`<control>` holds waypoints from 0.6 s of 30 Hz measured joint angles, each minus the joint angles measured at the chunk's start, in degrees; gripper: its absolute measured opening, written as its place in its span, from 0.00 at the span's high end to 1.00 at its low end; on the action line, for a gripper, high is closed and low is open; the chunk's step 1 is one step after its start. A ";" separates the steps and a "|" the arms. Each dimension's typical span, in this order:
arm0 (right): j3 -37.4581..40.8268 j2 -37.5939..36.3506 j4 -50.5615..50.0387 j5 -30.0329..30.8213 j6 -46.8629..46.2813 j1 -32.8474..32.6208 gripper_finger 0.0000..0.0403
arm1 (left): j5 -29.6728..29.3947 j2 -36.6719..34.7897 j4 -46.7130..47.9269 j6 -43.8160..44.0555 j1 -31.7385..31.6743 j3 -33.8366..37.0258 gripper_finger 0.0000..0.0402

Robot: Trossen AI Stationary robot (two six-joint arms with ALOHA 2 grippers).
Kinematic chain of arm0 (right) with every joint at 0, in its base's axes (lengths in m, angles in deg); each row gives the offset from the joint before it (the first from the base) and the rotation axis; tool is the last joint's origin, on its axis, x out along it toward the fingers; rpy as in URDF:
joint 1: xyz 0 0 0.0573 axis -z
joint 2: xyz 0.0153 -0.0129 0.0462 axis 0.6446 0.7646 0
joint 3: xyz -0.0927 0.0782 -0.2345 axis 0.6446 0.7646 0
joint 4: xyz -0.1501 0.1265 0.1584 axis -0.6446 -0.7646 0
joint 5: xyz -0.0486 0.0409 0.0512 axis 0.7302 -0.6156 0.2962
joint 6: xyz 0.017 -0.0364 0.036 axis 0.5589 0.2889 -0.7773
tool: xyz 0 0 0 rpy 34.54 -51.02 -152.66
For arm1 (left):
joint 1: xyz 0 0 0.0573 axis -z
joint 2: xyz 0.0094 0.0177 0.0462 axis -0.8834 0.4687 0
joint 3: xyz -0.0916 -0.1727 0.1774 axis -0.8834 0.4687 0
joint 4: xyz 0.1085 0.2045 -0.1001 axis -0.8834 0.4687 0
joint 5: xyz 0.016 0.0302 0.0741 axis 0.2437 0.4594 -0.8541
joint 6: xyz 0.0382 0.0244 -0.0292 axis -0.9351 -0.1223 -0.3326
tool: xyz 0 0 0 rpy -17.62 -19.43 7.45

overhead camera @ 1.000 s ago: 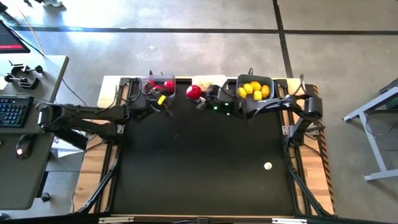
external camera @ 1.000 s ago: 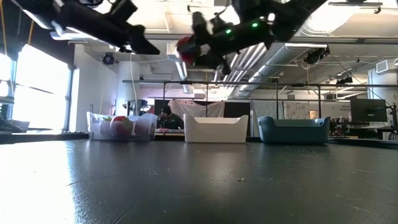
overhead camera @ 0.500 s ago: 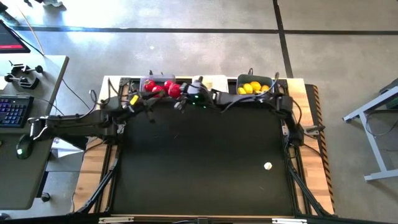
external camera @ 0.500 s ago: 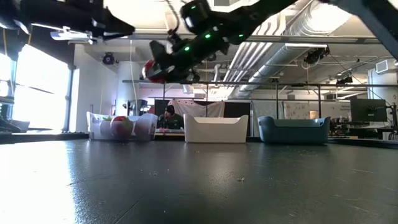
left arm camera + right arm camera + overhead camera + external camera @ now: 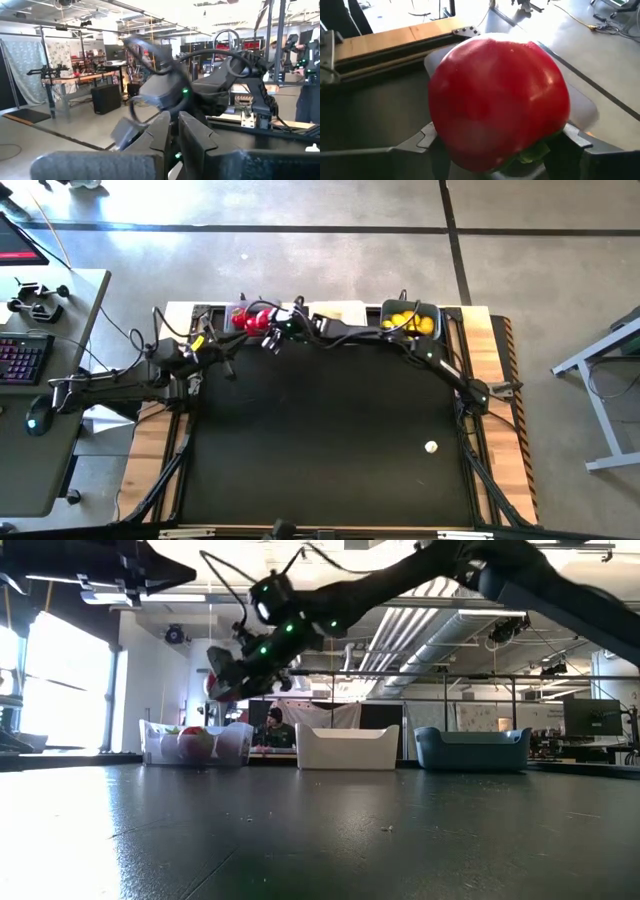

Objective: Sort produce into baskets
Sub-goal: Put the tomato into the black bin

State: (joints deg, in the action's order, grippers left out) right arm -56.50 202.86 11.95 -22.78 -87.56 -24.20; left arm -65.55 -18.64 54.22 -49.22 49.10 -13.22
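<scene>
Three baskets line the far edge of the bench (image 5: 320, 440): the grey basket (image 5: 195, 744), the white basket (image 5: 347, 747) in the middle, and the teal basket (image 5: 472, 749). From above, the teal basket holds a cluster of yellow lemons (image 5: 412, 323), too bunched to count. The grey basket holds red tomatoes (image 5: 243, 319); at least two show, the rest hidden by the arm. The white basket's contents cannot be seen. One garlic bulb (image 5: 431, 447) lies alone on the bench, well apart from the baskets. The right gripper (image 5: 270, 334) reaches across to the grey basket, clamped on one tomato (image 5: 499, 102), held above it. The left gripper (image 5: 212, 340) sits just beside the grey basket, fingers (image 5: 162, 137) pressed nearly together, holding nothing.
</scene>
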 joint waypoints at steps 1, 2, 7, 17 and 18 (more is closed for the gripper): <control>-1.48 1.02 -1.06 -0.61 0.00 0.30 0.45 | 0.00 -0.04 0.12 0.04 0.00 0.00 0.95; -2.94 2.05 -2.18 -0.91 -0.02 0.58 0.45 | 0.00 -0.04 0.17 0.08 0.00 0.00 0.95; -8.90 6.82 -6.11 -1.63 -0.30 1.74 0.45 | -0.01 -0.04 0.27 0.33 0.00 0.00 0.96; -11.23 8.80 -7.89 -1.12 -0.14 2.07 0.34 | -0.20 -0.04 1.10 0.35 0.00 0.00 0.96; -11.24 8.80 -7.91 -0.75 -0.07 2.06 0.30 | -0.20 -0.04 1.11 0.37 0.00 0.00 0.97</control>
State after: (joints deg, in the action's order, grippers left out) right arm -67.74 211.66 4.04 -23.52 -87.63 -22.14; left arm -65.74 -18.68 55.33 -48.85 49.10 -13.22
